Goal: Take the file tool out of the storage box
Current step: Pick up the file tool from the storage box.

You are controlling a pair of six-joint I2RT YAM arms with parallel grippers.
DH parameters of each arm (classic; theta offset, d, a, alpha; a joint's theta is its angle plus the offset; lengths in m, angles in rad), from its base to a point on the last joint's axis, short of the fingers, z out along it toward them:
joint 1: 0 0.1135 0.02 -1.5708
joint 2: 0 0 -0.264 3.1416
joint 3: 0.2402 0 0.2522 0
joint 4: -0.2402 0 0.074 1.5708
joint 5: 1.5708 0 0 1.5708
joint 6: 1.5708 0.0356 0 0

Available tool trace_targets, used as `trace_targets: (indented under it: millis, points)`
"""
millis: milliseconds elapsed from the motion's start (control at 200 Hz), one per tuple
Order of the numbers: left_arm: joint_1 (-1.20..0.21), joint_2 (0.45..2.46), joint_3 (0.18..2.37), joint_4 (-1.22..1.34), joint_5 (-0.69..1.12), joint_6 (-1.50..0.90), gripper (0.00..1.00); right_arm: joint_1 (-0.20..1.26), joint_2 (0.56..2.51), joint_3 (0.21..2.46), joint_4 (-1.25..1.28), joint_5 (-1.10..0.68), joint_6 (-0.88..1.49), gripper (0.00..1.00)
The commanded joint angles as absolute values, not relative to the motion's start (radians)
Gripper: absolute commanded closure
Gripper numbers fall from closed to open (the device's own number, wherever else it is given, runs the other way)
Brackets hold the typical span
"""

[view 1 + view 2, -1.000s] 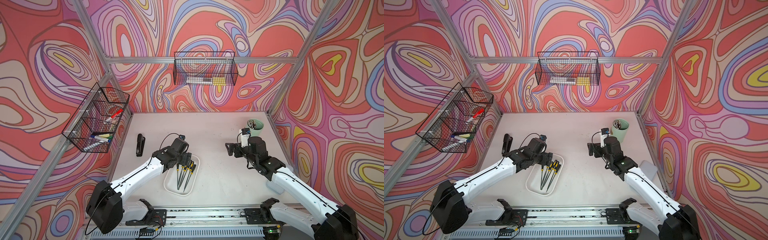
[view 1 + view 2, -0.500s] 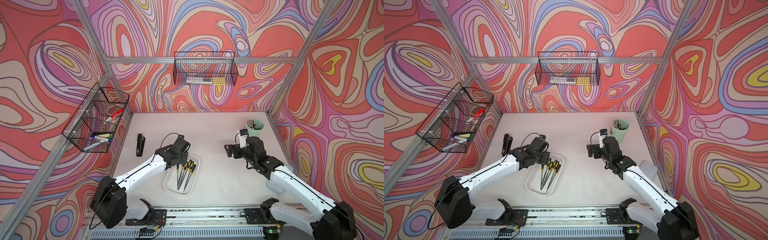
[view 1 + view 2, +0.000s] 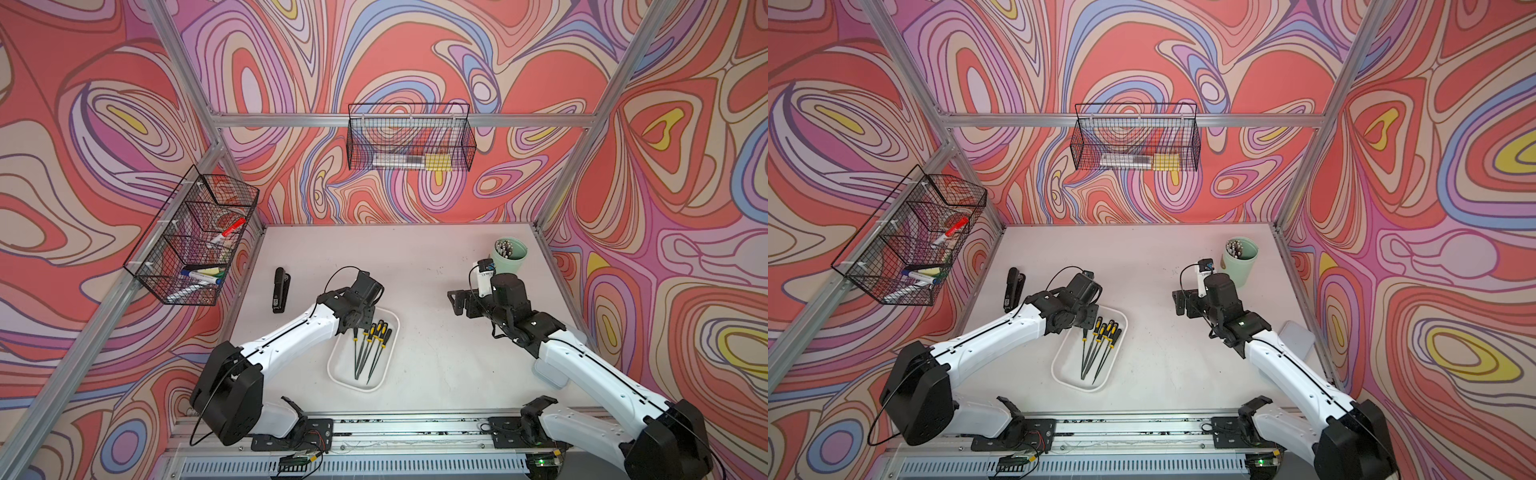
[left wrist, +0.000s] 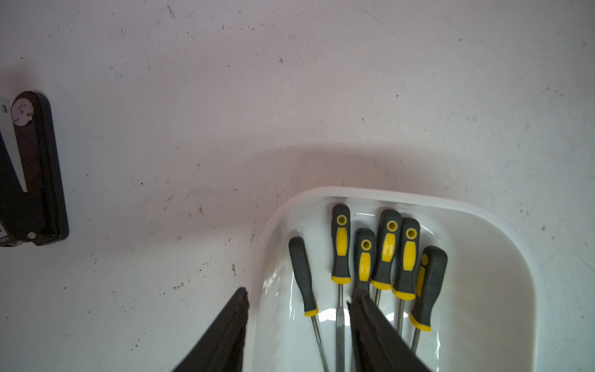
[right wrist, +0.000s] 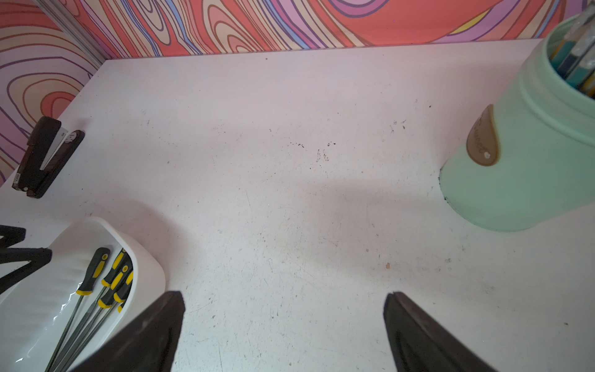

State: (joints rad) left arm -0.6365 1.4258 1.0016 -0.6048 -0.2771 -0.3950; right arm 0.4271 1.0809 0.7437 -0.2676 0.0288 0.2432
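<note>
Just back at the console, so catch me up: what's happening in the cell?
The left hand is above the handle end of the white storage box, its fingers apart, not yet down among the files. No file is gripped; all lie in the box. The right hand hangs open over the table near the green cup.

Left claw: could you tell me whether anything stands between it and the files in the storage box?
Nothing visible blocks it. The left claw is still above the files and brackets none yet.
</note>
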Motion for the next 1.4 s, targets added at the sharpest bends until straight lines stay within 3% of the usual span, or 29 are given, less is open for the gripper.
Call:
trace_targets:
  millis: [0, 416, 751, 1397]
  points:
    - [-0.643, 1.442, 1.041, -0.652, -0.303, -0.416, 0.5, 0.434, 1.094, 0.785, -0.294, 0.024, 0.258, 0.02]
    - [-0.643, 1.478, 1.087, -0.726, -0.189, -0.492, 0.6, 0.435, 1.1, 0.77, -0.276, 0.02, 0.279, 0.02]
    - [-0.644, 1.545, 1.082, -0.818, -0.245, -0.617, 0.63, 0.436, 1.114, 0.778, -0.277, 0.017, 0.278, 0.02]
    - [-0.643, 1.703, 1.058, -0.731, -0.233, -0.655, 0.68, 0.435, 1.101, 0.753, -0.266, 0.023, 0.28, 0.02]
